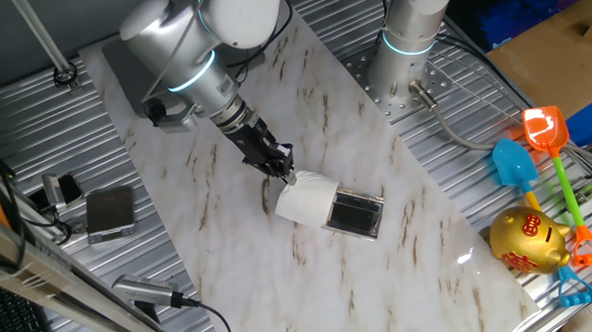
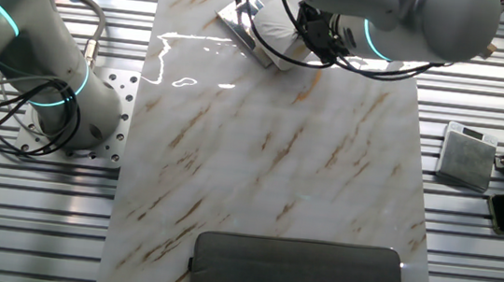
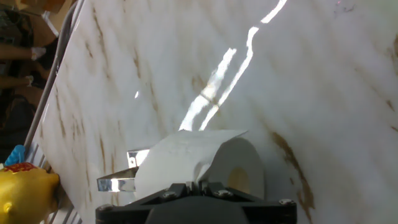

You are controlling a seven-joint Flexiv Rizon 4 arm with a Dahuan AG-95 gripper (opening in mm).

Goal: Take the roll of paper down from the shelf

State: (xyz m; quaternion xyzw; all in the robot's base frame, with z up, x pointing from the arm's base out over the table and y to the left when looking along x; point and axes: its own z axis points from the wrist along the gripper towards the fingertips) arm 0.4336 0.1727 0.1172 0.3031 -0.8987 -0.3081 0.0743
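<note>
The roll of paper [image 1: 306,201] is a white cylinder lying on its side at the left end of the shelf [image 1: 356,214], whose dark glossy top shows to its right. My gripper [image 1: 283,172] comes down from the upper left and is shut on the roll's upper wall. In the hand view the roll [image 3: 186,155] fills the bottom centre with its hollow core facing right. My fingers pinch its paper wall at the bottom edge, and the shelf's shiny frame [image 3: 118,182] pokes out on the left. In the other fixed view my hand hides part of the roll [image 2: 283,49].
A small grey box [image 1: 110,211] with cables sits at the left. A golden piggy bank [image 1: 527,239] and plastic toy shovels [image 1: 543,133] lie at the right. The arm's base [image 1: 404,76] stands behind. A large grey plate [image 2: 294,275] lies at the mat's other end.
</note>
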